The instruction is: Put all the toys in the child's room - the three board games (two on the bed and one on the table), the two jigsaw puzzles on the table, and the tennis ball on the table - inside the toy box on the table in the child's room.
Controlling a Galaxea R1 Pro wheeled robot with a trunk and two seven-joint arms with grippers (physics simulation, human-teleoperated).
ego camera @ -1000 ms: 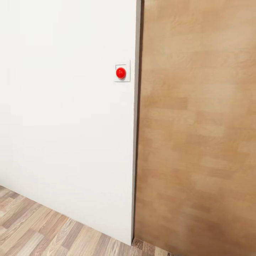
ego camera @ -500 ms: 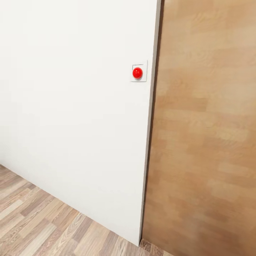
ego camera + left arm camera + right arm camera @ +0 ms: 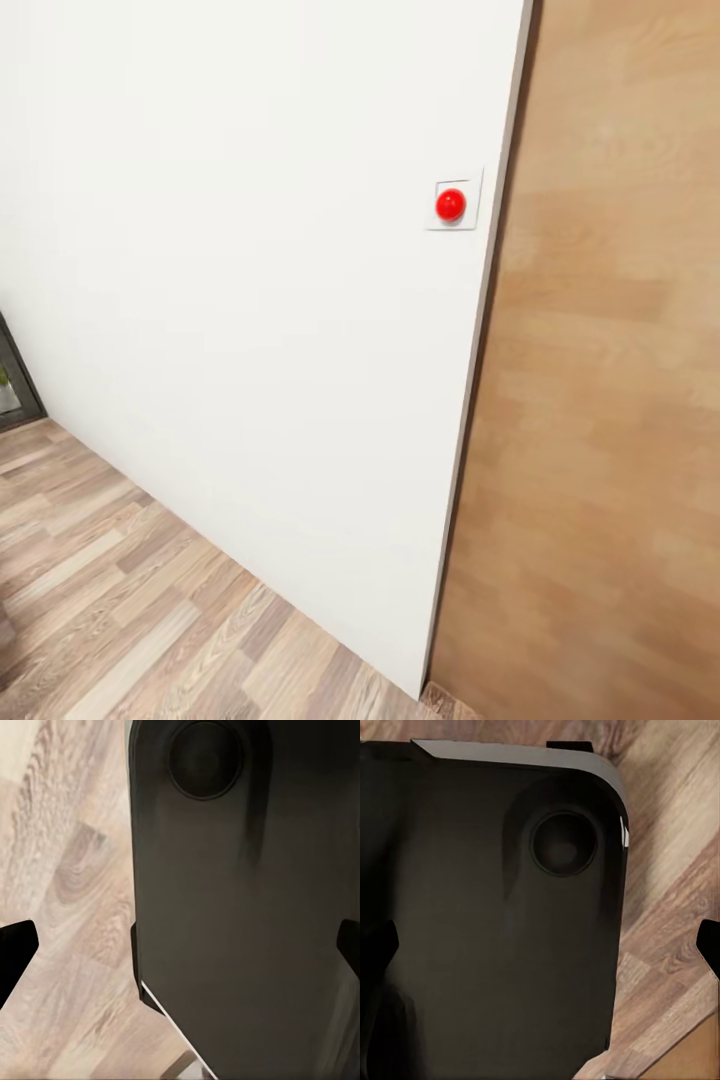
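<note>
I face a plain white wall [image 3: 250, 300] with a red button [image 3: 450, 204] on a small plate, beside a wooden door [image 3: 610, 400]. Wood-plank floor [image 3: 120, 590] runs below. Both my hands hang spread apart over my dark base [image 3: 240, 915]. No toys here.

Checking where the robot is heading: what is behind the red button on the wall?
The red button sits on a small white square plate fixed to the white wall. Whatever lies under the plate is covered.
</note>
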